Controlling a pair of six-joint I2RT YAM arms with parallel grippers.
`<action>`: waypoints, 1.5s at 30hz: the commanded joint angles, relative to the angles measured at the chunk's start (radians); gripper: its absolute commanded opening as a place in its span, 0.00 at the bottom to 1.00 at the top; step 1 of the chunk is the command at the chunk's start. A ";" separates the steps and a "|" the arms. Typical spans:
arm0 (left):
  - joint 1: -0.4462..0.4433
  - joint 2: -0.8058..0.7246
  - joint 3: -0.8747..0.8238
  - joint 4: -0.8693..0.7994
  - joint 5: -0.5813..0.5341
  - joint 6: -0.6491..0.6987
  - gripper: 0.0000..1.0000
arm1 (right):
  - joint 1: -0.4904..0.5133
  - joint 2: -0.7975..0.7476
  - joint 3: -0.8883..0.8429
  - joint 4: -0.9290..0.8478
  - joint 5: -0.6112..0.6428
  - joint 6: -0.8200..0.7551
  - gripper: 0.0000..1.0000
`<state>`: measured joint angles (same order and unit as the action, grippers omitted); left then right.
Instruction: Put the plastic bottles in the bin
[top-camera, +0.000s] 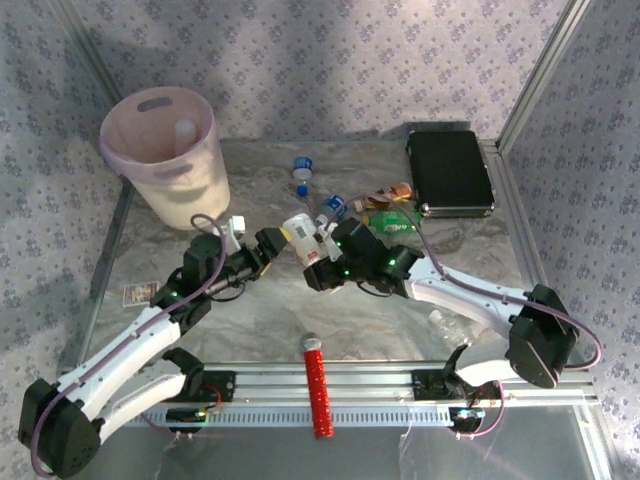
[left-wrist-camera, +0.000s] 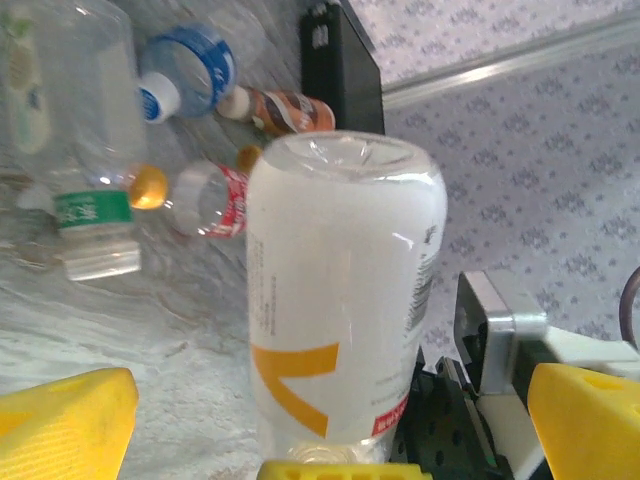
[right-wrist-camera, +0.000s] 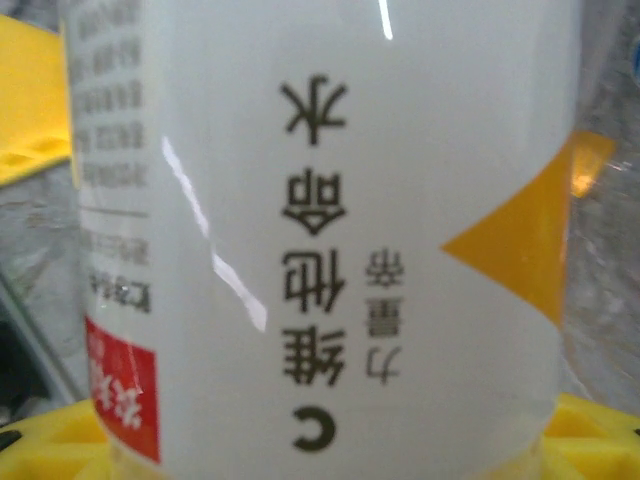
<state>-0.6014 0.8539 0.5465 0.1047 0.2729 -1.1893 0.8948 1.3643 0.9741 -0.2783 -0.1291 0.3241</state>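
- Between the arms at mid-table, the white bottle (top-camera: 300, 233) is held at the right gripper (top-camera: 316, 260). Its jaws look clamped on the body, which is pressed against the yellow pads (right-wrist-camera: 590, 430) in the right wrist view.
- Around the same bottle the left gripper (top-camera: 270, 244) is set, jaws wide apart. No finger is seen touching the bottle in the left wrist view.
- At far left stands the bin (top-camera: 195, 185), well apart from the held bottle. One pale bottle (top-camera: 185, 130) is seen inside it.
- Step is judged to be a handover, right to left.
- Risk: the bottle is dropped if the right grip is released before the left jaws are closed.
- Risk: the label is glossy, so slip is likely under a light pinch.
- Risk: the thin wall is crushed, or the bottle is squeezed out, if both grips are tightened at once.
- Risk: the two sets of fingers are close together, so a clash is to be expected if the left is closed at the height of the right pads.
- Risk: a dropped bottle could roll into the loose bottles (top-camera: 380, 205) near the case (top-camera: 448, 172) and scatter them.
- Risk: the bin looks light and the left arm's cable loop (top-camera: 205, 222) lies just beside its base. The bin could be nudged or tipped on the swing.
- Risk: the rim is high, so the bottle could be knocked loose on it if not lifted enough.
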 joint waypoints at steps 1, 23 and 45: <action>-0.041 0.053 0.040 0.164 -0.006 -0.044 1.00 | 0.008 -0.017 -0.012 0.082 -0.087 -0.009 0.57; -0.099 0.152 0.058 0.202 -0.098 -0.036 0.67 | 0.041 -0.013 -0.019 0.169 -0.197 -0.025 0.61; -0.034 0.134 0.109 0.034 -0.109 0.055 0.51 | -0.094 -0.226 -0.064 -0.008 -0.157 -0.044 0.99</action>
<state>-0.6456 1.0027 0.6022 0.1753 0.1677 -1.1809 0.8459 1.2114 0.9508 -0.2562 -0.3000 0.2798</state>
